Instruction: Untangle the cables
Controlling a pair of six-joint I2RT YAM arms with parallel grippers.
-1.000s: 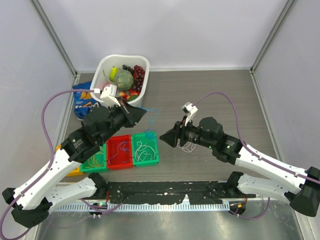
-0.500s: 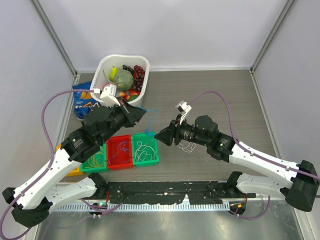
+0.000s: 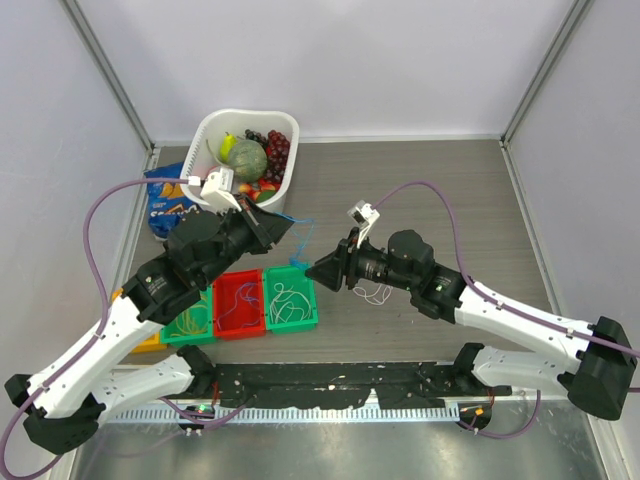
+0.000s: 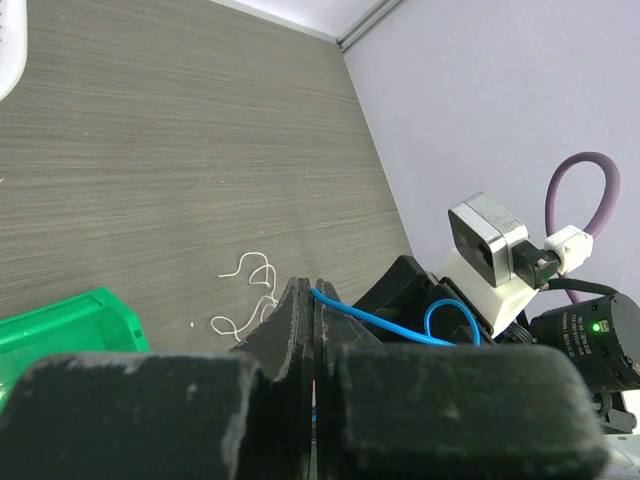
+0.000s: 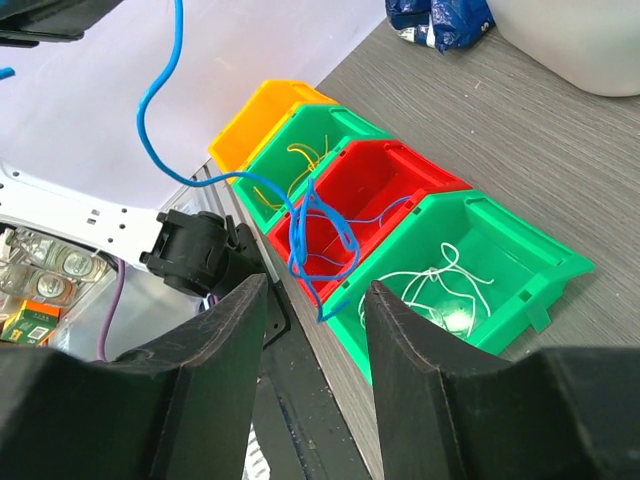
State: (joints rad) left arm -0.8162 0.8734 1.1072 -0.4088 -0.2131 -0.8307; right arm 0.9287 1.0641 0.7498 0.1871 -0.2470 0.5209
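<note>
left gripper (image 4: pixel 312 290): clamped tight on blue cable (image 4: pixel 380 322) | right gripper (image 5: pixel 315 290): half-open, holding nothing

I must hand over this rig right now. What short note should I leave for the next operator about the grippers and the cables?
Left gripper: shut on the blue cable, holding it lifted above the bins.
Right gripper: open, holding nothing. The looped lower end of the blue cable hangs just in front of its fingers.
White cable: lies loose on the table under the right arm.
Done: white cables lie in the end green bin, blue ones in the red bin, yellow ones in the other green bin.
Left: free the blue cable's loops and bin it, then probably the white cable.
</note>
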